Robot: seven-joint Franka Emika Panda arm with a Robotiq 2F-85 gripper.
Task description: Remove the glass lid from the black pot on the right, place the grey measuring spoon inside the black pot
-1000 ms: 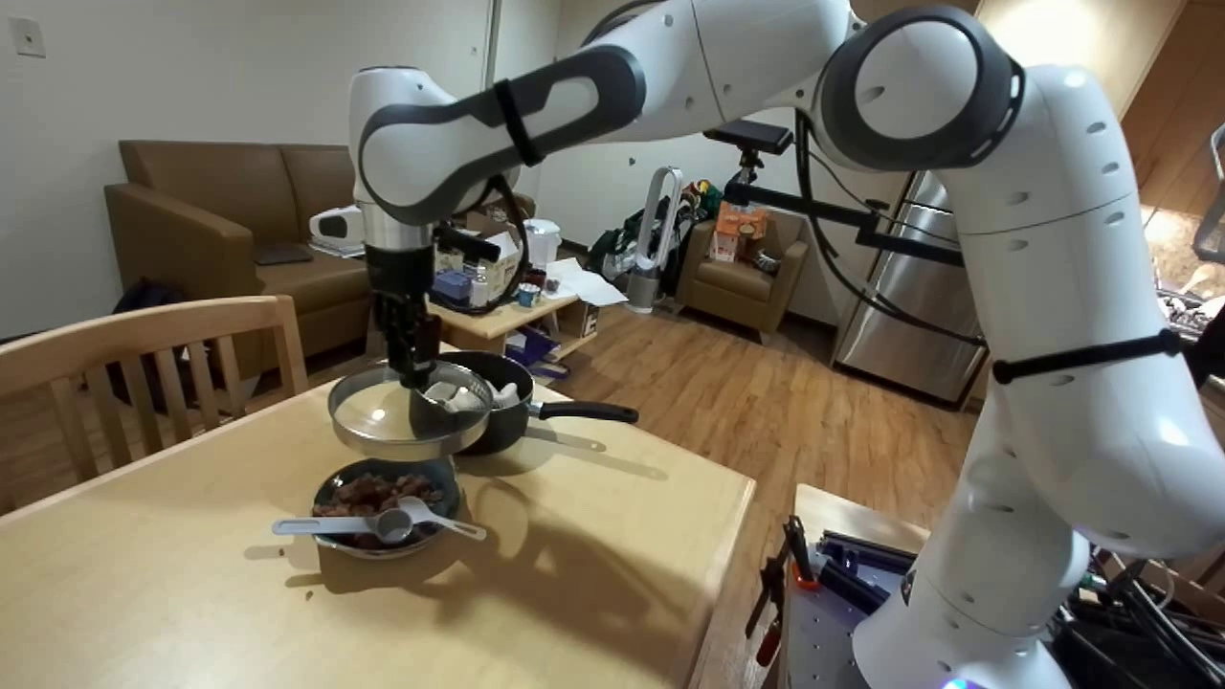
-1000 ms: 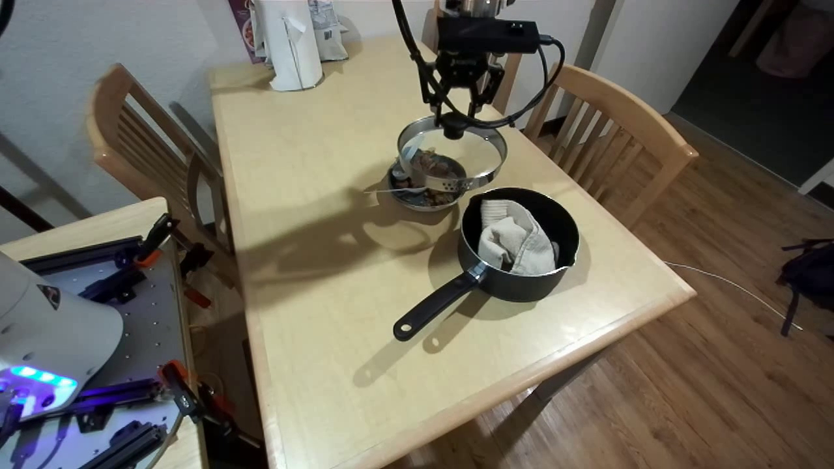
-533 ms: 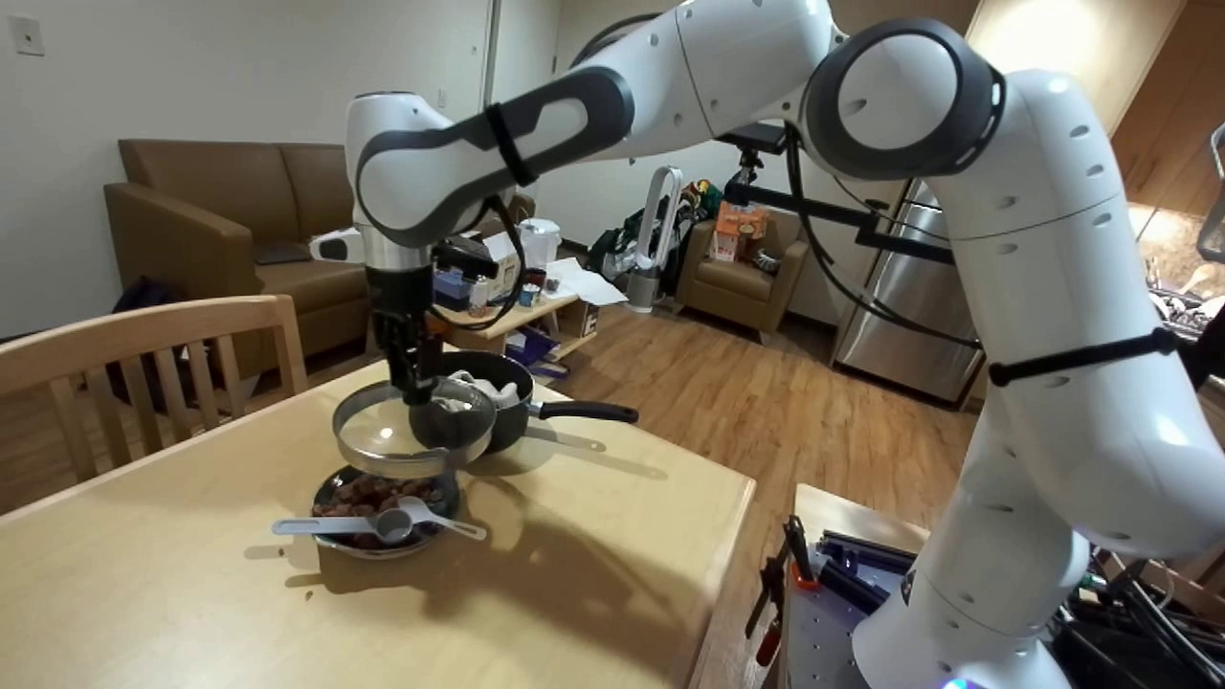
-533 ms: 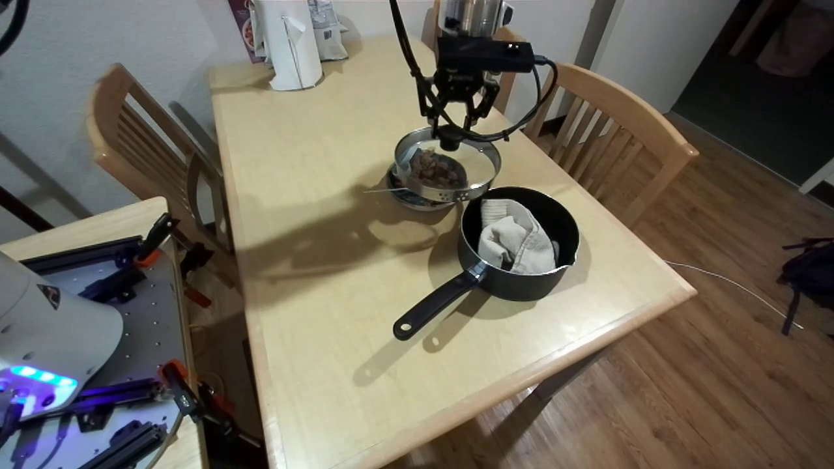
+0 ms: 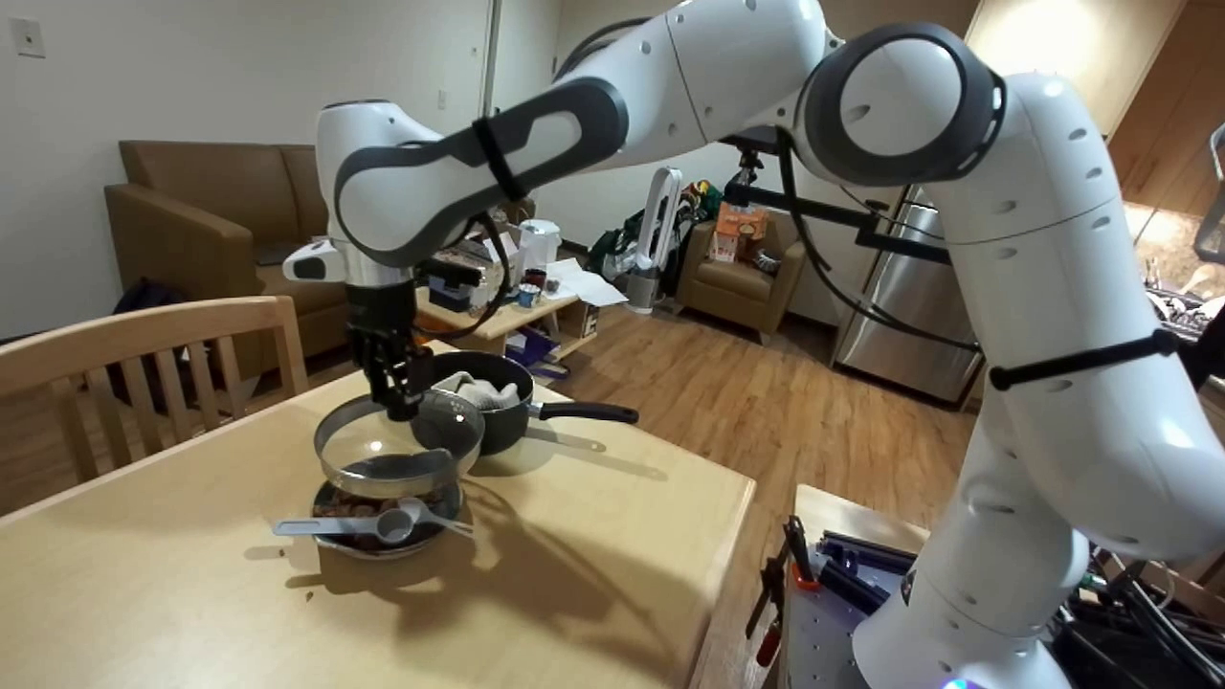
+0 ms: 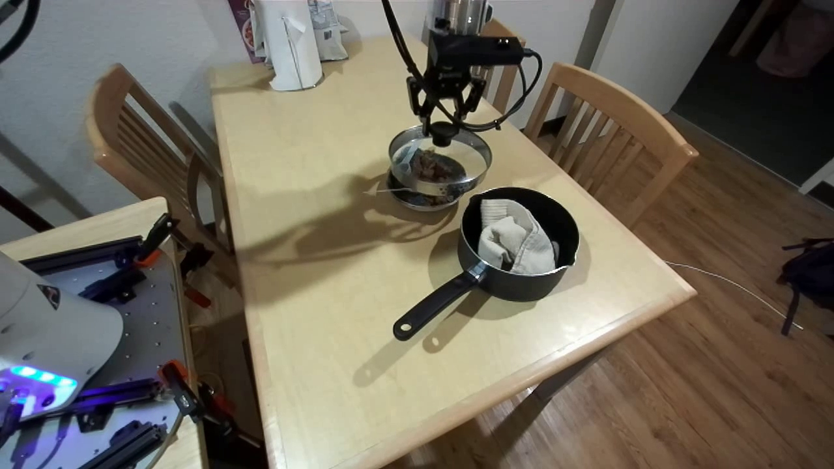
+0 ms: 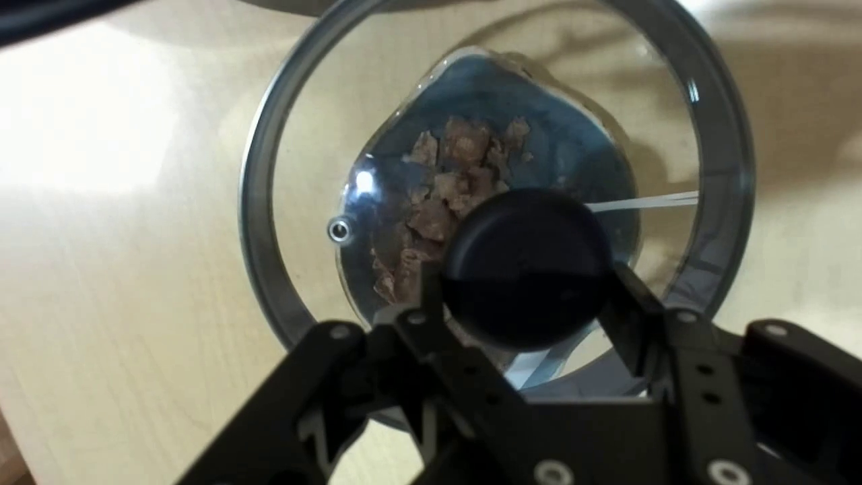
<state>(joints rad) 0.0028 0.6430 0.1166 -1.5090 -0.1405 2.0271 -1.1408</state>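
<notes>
The glass lid [image 5: 373,448] hangs above the dark patterned bowl, off the pot; it also shows in an exterior view [image 6: 472,156] and the wrist view [image 7: 417,111]. My gripper [image 7: 522,269] is shut on the lid's dark knob, one finger on each side; it also shows in both exterior views [image 5: 396,400] [image 6: 442,127]. The black pot [image 6: 521,288] stands uncovered beside the bowl with a pale cloth [image 6: 515,242] inside. The grey measuring spoon [image 5: 321,526] lies across the bowl's rim, its handle sticking out; in the wrist view it is partly hidden behind knob and gripper.
The bowl [image 5: 378,552] holds brown pieces. A white spoon [image 5: 440,517] also lies across it. The pot's long handle [image 6: 433,309] reaches over the table [image 6: 339,365]. Wooden chairs [image 6: 606,130] stand at the table's edges. A paper towel roll [image 6: 293,49] stands at the far end.
The gripper and the held lid have come down and shifted slightly left in both exterior views, closer over the bowl. The pot, bowl and spoons have not visibly moved.
</notes>
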